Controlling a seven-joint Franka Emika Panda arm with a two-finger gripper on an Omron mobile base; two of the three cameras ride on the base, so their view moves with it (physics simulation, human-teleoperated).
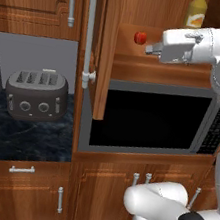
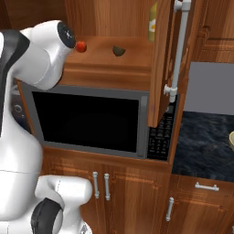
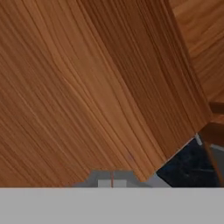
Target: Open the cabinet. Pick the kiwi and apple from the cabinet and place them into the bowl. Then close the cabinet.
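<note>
Cabinet doors stand swung out above the microwave. Apple sits on the cabinet shelf toward the left, the kiwi to its right on the same shelf, a yellow bottle farther right. The claw hangs just right of the apple, pressed together and holding nothing. A toaster rests on the dark counter at left.
</note>
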